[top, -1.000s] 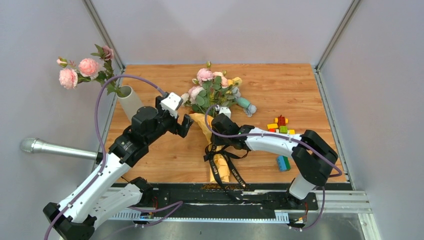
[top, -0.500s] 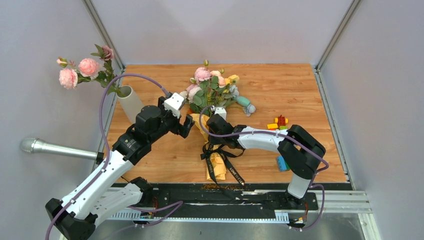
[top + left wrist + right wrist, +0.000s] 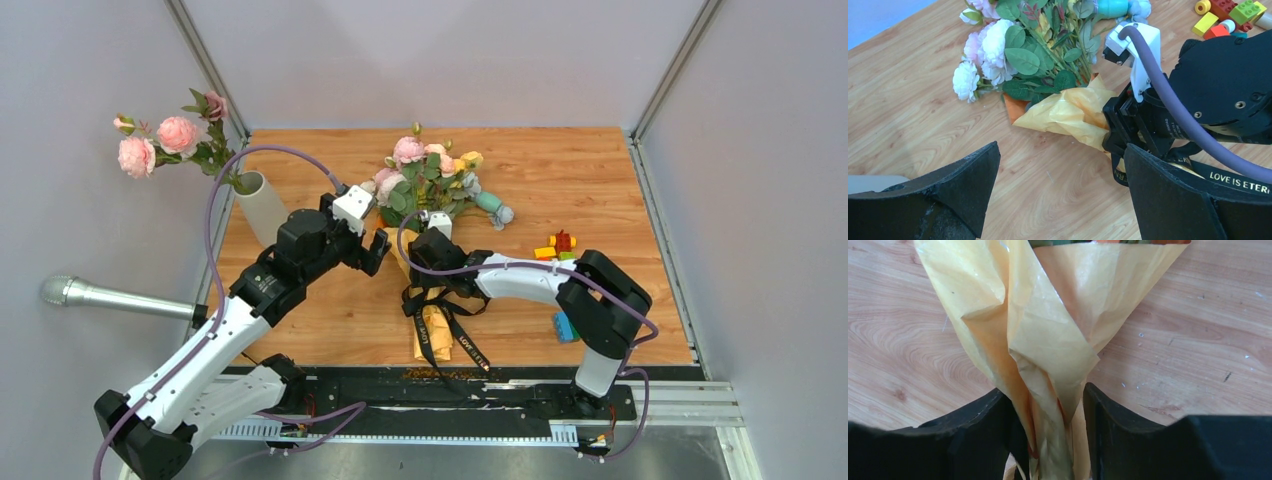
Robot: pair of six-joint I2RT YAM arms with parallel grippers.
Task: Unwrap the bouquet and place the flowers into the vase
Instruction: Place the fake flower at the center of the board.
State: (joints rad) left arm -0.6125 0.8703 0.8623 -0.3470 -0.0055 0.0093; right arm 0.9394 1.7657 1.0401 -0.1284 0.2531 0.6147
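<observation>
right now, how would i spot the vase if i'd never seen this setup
Start at the wooden table and go to its far-left edge. The vase stands there with pink flowers leaning out of its mouth toward the left wall. It is a plain off-white cylinder, unlike the shiny grey metal tube lying nearer, past the table's left side.

Wooden table carries the bouquet, vase, toy blocks and teal stick.
</observation>
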